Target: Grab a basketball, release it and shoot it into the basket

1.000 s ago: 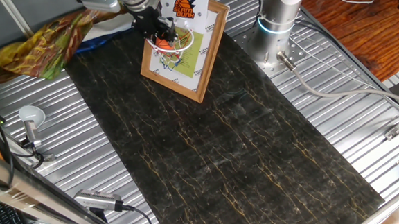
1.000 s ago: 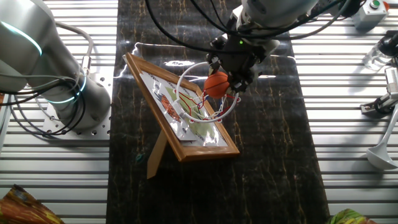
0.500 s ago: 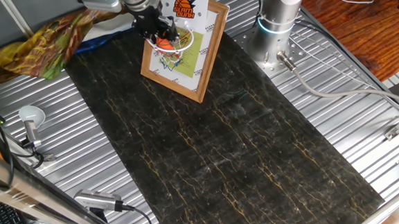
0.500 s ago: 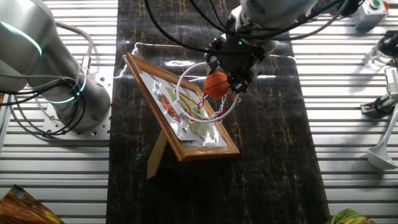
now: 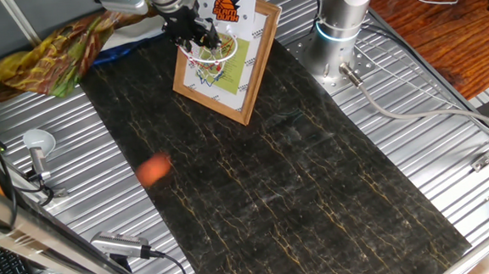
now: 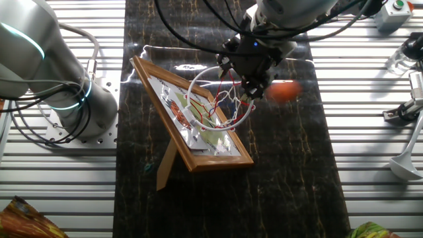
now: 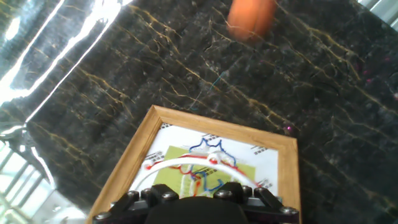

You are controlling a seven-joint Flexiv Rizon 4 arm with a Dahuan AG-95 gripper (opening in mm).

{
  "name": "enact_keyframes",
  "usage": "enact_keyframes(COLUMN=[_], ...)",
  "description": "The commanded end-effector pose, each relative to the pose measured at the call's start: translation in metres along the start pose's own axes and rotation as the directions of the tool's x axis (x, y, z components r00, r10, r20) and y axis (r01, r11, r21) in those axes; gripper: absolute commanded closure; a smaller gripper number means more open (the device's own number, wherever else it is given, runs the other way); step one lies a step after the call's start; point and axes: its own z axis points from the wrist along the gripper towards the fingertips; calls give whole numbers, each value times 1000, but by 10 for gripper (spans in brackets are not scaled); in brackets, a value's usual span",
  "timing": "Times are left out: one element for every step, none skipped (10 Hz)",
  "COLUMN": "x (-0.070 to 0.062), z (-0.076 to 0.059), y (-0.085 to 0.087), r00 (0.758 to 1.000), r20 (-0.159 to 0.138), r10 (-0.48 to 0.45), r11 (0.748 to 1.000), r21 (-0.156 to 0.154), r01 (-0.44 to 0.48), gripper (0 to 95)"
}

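Note:
The basketball is a blurred orange streak low over the black mat, well in front and to the left of the backboard. It also shows in the other fixed view, just right of the hoop, and at the top of the hand view. The basket's white hoop with red-and-white net is fixed to the wood-framed backboard. My gripper hangs over the hoop, open, with nothing between its fingers.
The black marble-patterned mat covers the ribbed metal table. The arm's base stands right of the backboard. A crumpled colourful cloth lies far left. A metal ladle and cables lie at the left edge.
The ball has left my gripper. It was held at the hoop; now it is down over the mat, moving away from the backboard. The gripper has stayed over the hoop.

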Motion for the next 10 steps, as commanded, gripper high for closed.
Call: enact_keyframes(x=[-16,-17,-17,-17,-17,-17,-17,-17,-17,-17], z=[-16,-16,-16,-16,-16,-16,-16,-16,-16,-16], y=[15,16,16,16,16,16,16,16,16,16], r00=[995,994,994,994,994,994,994,994,994,994], r20=[-27,-27,-27,-27,-27,-27,-27,-27,-27,-27], r10=[99,103,103,103,103,103,103,103,103,103], r11=[995,994,994,994,994,994,994,994,994,994], r21=[-24,-24,-24,-24,-24,-24,-24,-24,-24,-24], r01=[-99,-104,-104,-104,-104,-104,-104,-104,-104,-104], gripper=[380,570,570,570,570,570,570,570,570,570])
